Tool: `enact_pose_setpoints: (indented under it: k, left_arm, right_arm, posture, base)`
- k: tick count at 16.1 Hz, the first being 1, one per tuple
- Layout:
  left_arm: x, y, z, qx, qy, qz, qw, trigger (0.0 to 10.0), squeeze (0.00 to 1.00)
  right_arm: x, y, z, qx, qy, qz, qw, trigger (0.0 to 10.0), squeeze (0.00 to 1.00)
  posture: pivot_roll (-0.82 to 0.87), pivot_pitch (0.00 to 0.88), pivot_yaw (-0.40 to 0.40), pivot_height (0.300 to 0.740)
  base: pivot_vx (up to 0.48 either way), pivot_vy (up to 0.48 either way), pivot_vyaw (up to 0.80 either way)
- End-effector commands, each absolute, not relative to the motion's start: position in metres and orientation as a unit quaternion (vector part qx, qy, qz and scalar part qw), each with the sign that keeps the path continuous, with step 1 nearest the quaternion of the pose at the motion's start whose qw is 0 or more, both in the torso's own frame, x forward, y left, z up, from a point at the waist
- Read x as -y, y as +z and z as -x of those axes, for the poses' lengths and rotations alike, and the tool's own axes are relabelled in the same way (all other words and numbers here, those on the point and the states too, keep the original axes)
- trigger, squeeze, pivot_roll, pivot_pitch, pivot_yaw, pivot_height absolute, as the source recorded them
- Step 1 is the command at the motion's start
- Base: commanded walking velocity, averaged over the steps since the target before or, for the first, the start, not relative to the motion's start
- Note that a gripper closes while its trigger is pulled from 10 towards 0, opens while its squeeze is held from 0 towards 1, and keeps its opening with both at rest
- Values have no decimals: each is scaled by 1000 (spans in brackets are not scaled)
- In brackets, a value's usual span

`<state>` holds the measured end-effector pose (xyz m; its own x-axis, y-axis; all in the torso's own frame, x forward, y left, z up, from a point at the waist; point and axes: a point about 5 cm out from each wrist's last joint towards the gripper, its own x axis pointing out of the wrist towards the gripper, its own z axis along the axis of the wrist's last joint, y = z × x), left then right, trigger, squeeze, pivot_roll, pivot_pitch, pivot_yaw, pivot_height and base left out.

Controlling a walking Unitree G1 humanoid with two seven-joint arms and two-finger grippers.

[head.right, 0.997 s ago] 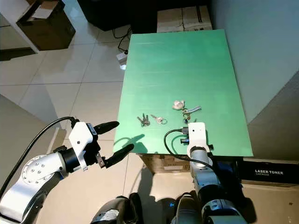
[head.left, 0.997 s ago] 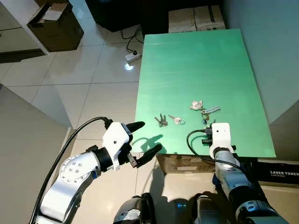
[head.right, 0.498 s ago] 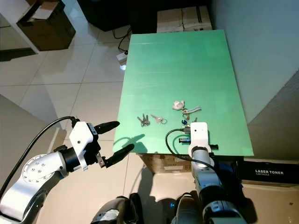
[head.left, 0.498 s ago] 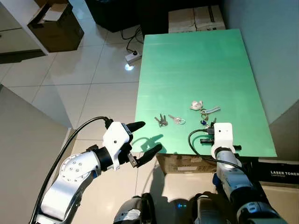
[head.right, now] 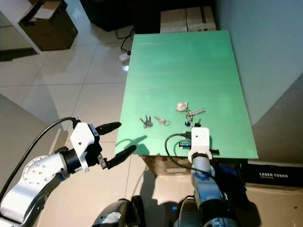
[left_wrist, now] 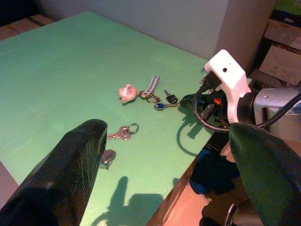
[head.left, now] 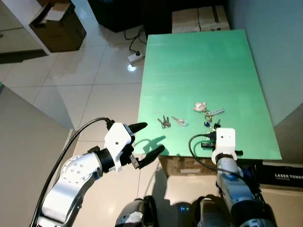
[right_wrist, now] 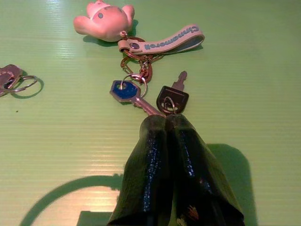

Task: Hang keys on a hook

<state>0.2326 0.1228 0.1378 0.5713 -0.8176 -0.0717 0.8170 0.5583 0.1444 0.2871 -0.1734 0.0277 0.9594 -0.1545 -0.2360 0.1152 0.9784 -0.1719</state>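
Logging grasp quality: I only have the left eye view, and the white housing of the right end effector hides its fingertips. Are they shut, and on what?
Observer: In the right wrist view the right end effector has its fingers pressed together, tips on the blade of the blue-headed key. I cannot tell whether the blade is pinched.
Reviewer: What else hangs on that bunch?
Observer: A black-headed key, a pink animal-shaped charm and a lettered strap, joined by rings.

A green worktop (head.left: 199, 66) stands on a pale tiled floor (head.left: 85, 80); a power strip (head.left: 136, 57) (cable attached) lies beside it, cardboard boxes (head.left: 200, 19) beyond.
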Motion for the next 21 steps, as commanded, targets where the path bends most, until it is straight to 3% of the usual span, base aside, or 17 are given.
enact_pose_setpoints:
  k: [1,2,3,4,5,6,7,15,16,17,21]
  left_arm:
    - [-129,137,-235,-2,-454,-87,887,10000,0]
    - [-129,137,-236,-1,-454,-88,887,10000,0]
    - [-130,138,-236,0,-454,-89,887,10000,0]
    - [-130,138,-237,0,-454,-91,886,10000,0]
    - [-131,138,-237,-1,-454,-92,886,10000,0]
    - [-132,138,-236,-1,-454,-92,886,10000,0]
    - [-132,138,-236,-1,-453,-93,886,10000,0]
    - [-133,138,-235,-3,-454,-94,886,10000,0]
    - [-133,138,-235,-3,-457,-95,885,10000,0]
    - [-133,139,-236,-3,-458,-94,884,10000,0]
    - [-132,138,-233,-5,-461,-92,883,10000,0]
  right_arm:
    - [169,25,-284,-133,-72,78,985,0,0]
    - [171,25,-284,-134,-80,78,985,784,0]
    - [174,25,-285,-133,-87,78,984,7333,478]
    - [177,25,-286,-134,-93,79,983,4667,1000]
    - [179,25,-285,-136,-102,83,982,3882,1000]
    - [179,25,-285,-137,-103,84,982,7490,1000]
    - [179,25,-285,-136,-103,83,982,10000,1000]
    - [180,27,-284,-118,-101,82,985,10000,1000]
    - [183,27,-285,-120,-101,85,984,10000,659]
    - [186,27,-287,-123,-99,87,984,10000,0]
    - [194,26,-292,-135,-78,91,984,10000,0]
  posture:
    - [23,214,209,740]
    - [25,214,212,740]
    - [28,215,214,740]
    - [30,215,216,740]
    - [35,215,214,740]
    - [38,215,214,740]
    - [39,215,213,740]
    - [45,214,218,740]
    - [49,217,218,740]
    - [51,220,218,740]
    - [55,222,216,740]
  base:
    - [0,0,0]
    - [0,0,0]
    - [0,0,0]
    - [0,0,0]
    - [0,0,0]
    - [0,0,0]
    - [0,0,0]
    - [0,0,0]
    - [0,0,0]
    - [0,0,0]
    - [0,0,0]
